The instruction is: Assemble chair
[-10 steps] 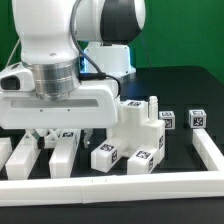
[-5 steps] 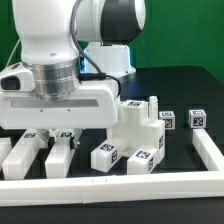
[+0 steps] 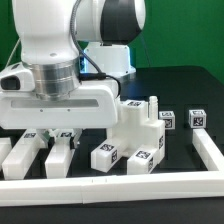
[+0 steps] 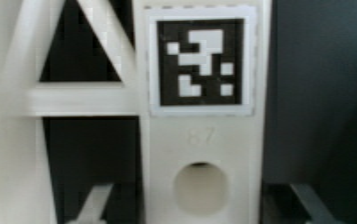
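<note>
Currently, nearest the exterior camera, the border rail (image 3: 100,184) runs along the front of the black table (image 3: 178,95). Just behind it, on the exterior view's left, the slotted frame (image 3: 61,158) lies flat, with another frame piece (image 3: 26,160) just beside it. To the exterior view's right of these we note the first cube (image 3: 105,155) and the second cube (image 3: 143,160), both joined to the notched block.

The gripper (image 3: 56,135) is down over the slotted frame. In the wrist view its dark fingers (image 4: 97,205) stand on either side of one bar of that frame, below the marker tag (image 4: 201,60). The picture is too blurred for us to say whether the pads press on the bar or only bracket it, so we cannot tell if the grip is made. The frame shows no sign of being lifted.

Further back, the notched block (image 3: 138,126) stands upright. The first and second cubes are already joined to it. Beyond it, the third cube (image 3: 168,119) and the fourth cube (image 3: 197,118) sit well apart from the rest.

Judgement: late stage. The frames and the third and fourth cubes lie separate, and no whole chair exists yet. Joining the slotted frame and the third and fourth cubes is left to do, probably starting with this frame.
</note>
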